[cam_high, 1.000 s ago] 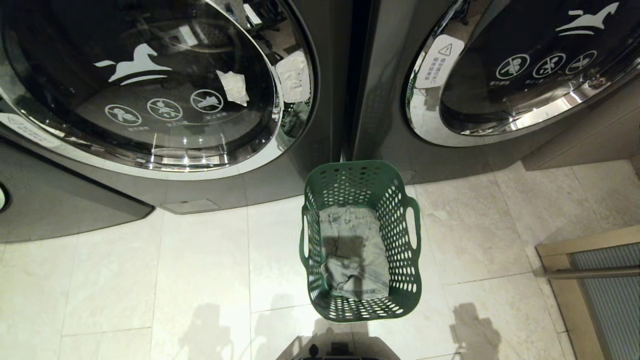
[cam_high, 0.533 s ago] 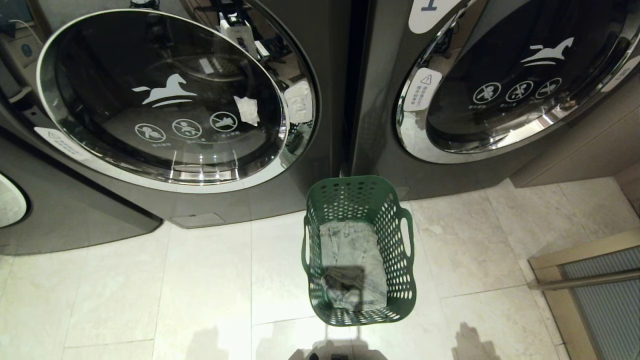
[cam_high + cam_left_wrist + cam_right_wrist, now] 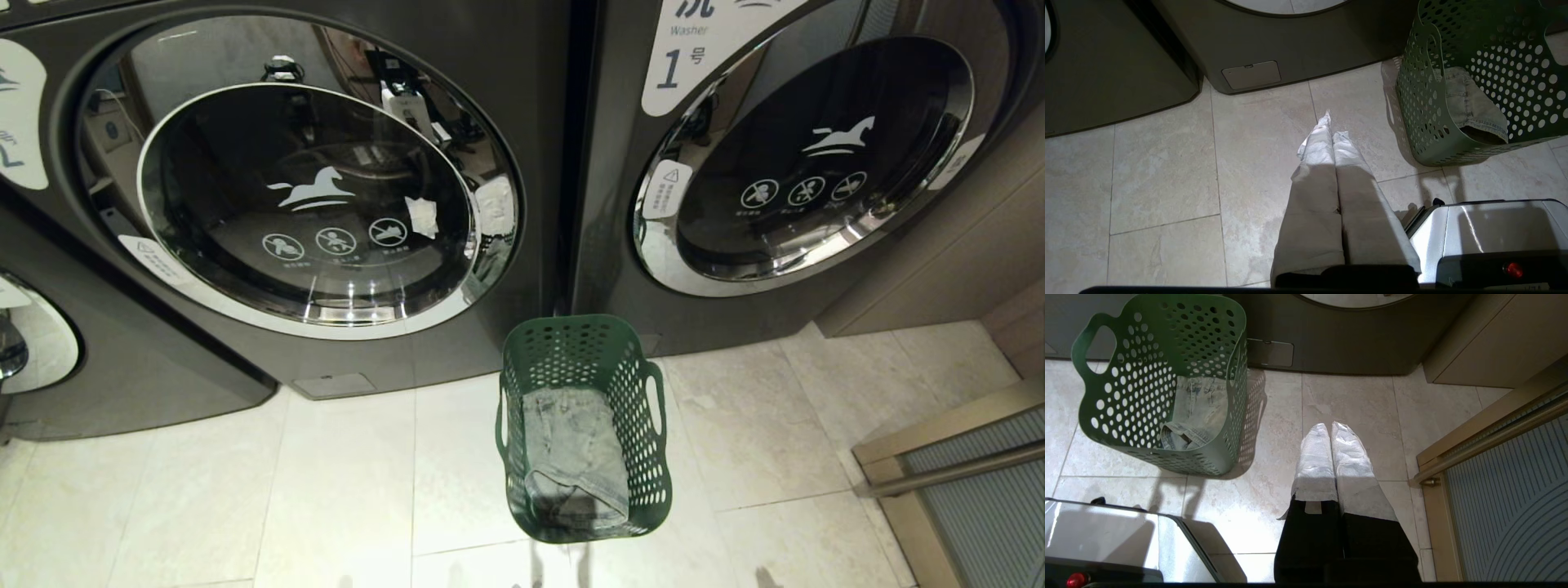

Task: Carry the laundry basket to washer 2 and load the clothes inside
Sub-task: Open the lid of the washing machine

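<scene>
The laundry basket stood on the tiled floor before the gap between washer 2 and washer 1, the clothes inside. Left gripper and right gripper hung pressed together, empty.

We see the laundry basket in dark green, its walls dotted with round holes. The clothes inside are pale blue-grey denim. The washer on our left is dark grey with a chrome rim and a white horse mark on black glass. The washer on our right has a white label with a blue numeral 1. The floor tiles are cream, faintly marbled.
</scene>
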Available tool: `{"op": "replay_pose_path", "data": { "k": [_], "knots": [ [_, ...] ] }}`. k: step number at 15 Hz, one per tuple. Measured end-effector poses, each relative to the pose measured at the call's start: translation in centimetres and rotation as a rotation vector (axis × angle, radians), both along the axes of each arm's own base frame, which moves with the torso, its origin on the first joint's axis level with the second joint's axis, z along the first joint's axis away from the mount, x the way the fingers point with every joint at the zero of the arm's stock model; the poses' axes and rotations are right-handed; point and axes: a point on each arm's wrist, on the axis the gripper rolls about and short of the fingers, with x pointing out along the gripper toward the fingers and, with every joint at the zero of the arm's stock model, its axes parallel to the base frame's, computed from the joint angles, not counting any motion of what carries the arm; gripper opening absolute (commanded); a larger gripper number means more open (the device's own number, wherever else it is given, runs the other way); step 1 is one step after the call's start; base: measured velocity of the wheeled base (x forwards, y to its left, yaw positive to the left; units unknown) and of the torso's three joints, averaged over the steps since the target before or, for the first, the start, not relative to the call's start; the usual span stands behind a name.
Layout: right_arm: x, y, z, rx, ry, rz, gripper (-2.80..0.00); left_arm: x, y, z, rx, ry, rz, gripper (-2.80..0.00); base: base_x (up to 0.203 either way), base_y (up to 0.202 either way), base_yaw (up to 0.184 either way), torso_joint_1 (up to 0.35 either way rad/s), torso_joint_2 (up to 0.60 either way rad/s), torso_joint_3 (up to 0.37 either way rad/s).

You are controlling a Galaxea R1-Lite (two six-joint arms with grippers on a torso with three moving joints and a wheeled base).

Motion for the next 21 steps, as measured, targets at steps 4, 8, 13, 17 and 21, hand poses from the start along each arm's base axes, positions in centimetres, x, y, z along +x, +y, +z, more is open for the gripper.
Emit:
{"op": "replay_pose_path", "data": {
  "k": [4,8,13,17,21],
  "knots": [
    [0.0,0.0,0.0,0.0,0.0,0.0,-2.8,0.0,0.0,-0.01,0.0,0.0,0.0,-2.8,0.0,0.0,0.0,0.004,0.01,0.2],
    [0.0,0.0,0.0,-0.002,0.0,0.0,-2.8,0.0,0.0,-0.01,0.0,0.0,0.0,-2.8,0.0,0.0,0.0,0.0,0.0,0.204],
    [0.0,0.01,0.01,-0.007,-0.001,0.003,-2.8,0.0,0.0,0.0,0.0,0.0,0.0,-2.8,0.0,0.0,0.0,0.002,0.0,0.204],
    [0.0,0.01,0.02,-0.011,-0.002,0.006,-2.8,0.01,0.0,0.0,0.0,0.0,0.0,-2.8,0.0,0.0,0.0,0.002,0.01,0.181],
    [0.0,0.0,0.01,-0.004,-0.001,0.001,-2.8,0.02,0.0,-0.01,-0.001,-0.001,0.0,-2.8,0.0,0.0,0.0,-0.001,0.0,0.037]
  ]
}}
